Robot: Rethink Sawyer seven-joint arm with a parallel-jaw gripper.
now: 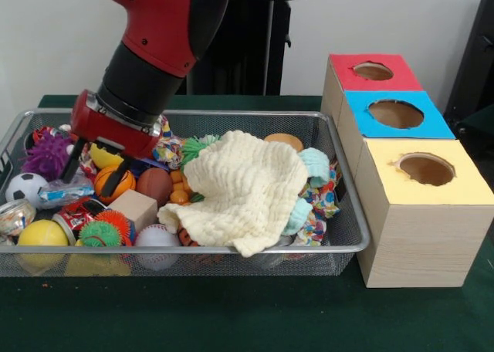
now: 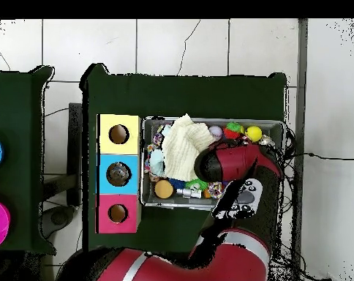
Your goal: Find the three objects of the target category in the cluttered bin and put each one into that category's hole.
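Nearest the front camera: dark green cloth-covered table (image 1: pixel 231 313), then the front wall of the wide, shallow silver wire-mesh bin (image 1: pixel 231 261) with metal rim. The bin sits on the table just left of a row of three cardboard boxes in front view, close beside the yellow one.

Boxes, near to far in front view: yellow-topped box (image 1: pixel 421 213), blue-topped box (image 1: pixel 395 114), red-topped box (image 1: pixel 372 72). Each has one round hole in its top.

Bin contents, front view:
- pale yellow waffle-knit cloth (image 1: pixel 243 190), crumpled, over the middle of the pile
- light blue fabric pieces (image 1: pixel 312 167) and patterned multicolour fabric (image 1: pixel 328 198) at the cloth's right edge
- smooth yellow ball (image 1: pixel 42 234) at the near left corner
- white baseball (image 1: pixel 157 236) against the front wall
- green spiky ball and orange spiky ball (image 1: pixel 104 230) between those two
- small tan wooden block (image 1: pixel 133 208)
- black-and-white soccer ball (image 1: pixel 25 187) at left
- purple spiky ball (image 1: pixel 46 153) at far left
- brown egg-shaped ball (image 1: pixel 154 184)

Red and black arm comes down from above over the bin's left half. Gripper (image 1: pixel 93 170): the two black fingers (image 1: pixel 117 181) are spread apart and reach into the clutter. An orange ball with dark lines (image 1: pixel 108 178) sits behind the right finger; whether the fingers touch it, I cannot tell.

Overhead view: the arm covers much of the bin (image 2: pixel 147 199); the gripper itself is hidden.
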